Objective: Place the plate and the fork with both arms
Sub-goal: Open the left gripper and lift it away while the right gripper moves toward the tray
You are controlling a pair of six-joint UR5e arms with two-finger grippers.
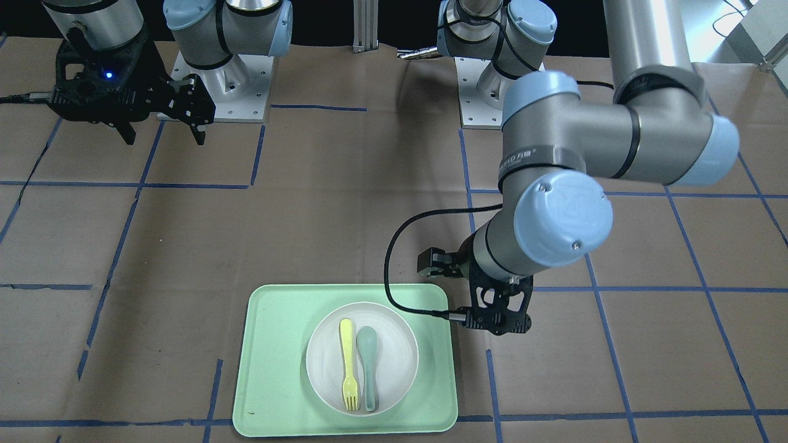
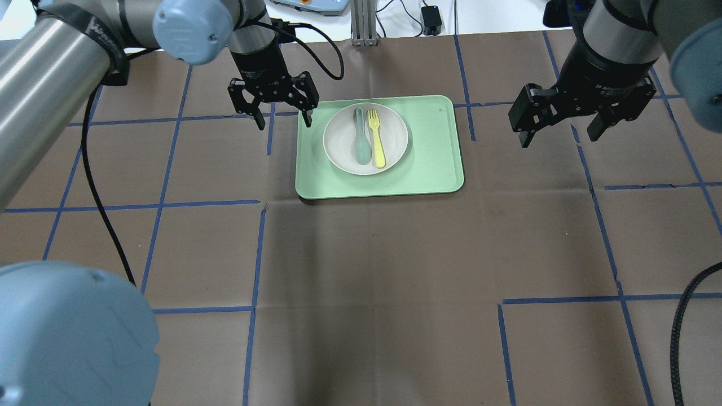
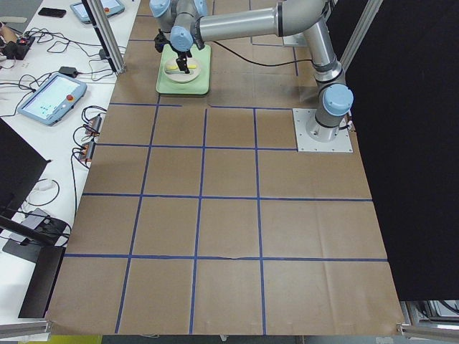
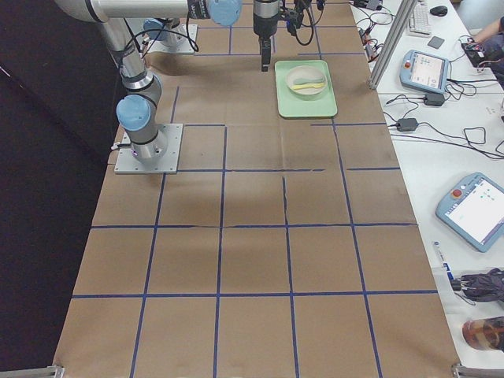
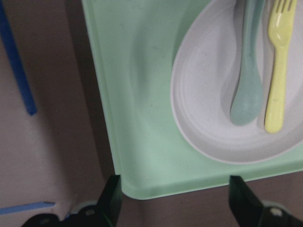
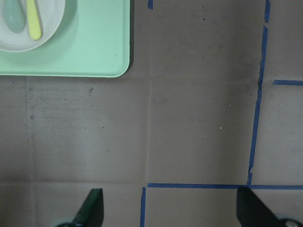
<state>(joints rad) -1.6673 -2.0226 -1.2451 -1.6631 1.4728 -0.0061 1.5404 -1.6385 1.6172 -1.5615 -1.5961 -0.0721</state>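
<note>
Plate (image 2: 395,135) and fork (image 2: 375,141) wait ungrasped beside the wide-open, empty left fingers (image 2: 306,110); right fingers (image 2: 523,127), equally open and empty, hang well apart.

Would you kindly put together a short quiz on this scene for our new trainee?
1. True or false: the fork lies on the plate beside the spoon.
2. The plate rests on: A) a cutting board, B) the green tray, C) a stack of bowls.
3. Which hand hangs nearer the tray, the left hand or the right hand?
Key: 1 true; 2 B; 3 the left hand.
</note>
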